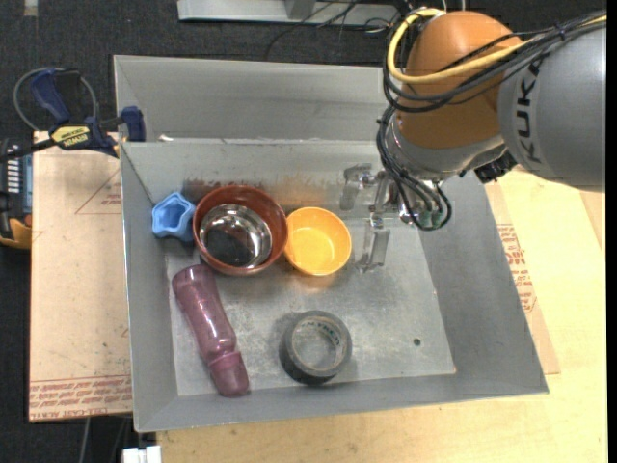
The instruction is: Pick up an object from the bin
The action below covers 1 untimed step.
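My gripper (365,218) hangs in the back right part of the bin, just to the right of a small orange bowl (318,243). Its two metal fingers (375,246) stand apart, so it is open, and nothing sits between them. The nearer finger ends close beside the orange bowl's right rim, apart from it as far as I can tell. A brown bowl with a shiny metal inside (240,230) touches the orange bowl on its left. A roll of grey tape (314,347) lies flat toward the bin's front, below the orange bowl.
A blue star-shaped cup (171,216) sits against the left wall beside the brown bowl. A pink-purple tube (209,330) lies lengthwise at the front left. The arm with its orange cover and cables comes in over the bin's back right corner.
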Tool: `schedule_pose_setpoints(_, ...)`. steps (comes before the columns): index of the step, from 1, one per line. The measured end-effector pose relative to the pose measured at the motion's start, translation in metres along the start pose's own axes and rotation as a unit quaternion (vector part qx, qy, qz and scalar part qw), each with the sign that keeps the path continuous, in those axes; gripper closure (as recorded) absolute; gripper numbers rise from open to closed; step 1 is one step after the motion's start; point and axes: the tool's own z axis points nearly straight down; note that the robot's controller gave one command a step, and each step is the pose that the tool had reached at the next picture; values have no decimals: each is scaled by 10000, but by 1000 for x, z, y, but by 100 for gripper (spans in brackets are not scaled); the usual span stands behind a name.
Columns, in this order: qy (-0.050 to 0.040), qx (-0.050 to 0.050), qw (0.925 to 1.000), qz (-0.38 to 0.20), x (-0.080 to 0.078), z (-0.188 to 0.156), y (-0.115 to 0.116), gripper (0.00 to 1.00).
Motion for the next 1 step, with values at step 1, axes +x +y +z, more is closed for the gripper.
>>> schedule_pose_setpoints(1,-39,-2,10000,7,-2,-4,0,0)
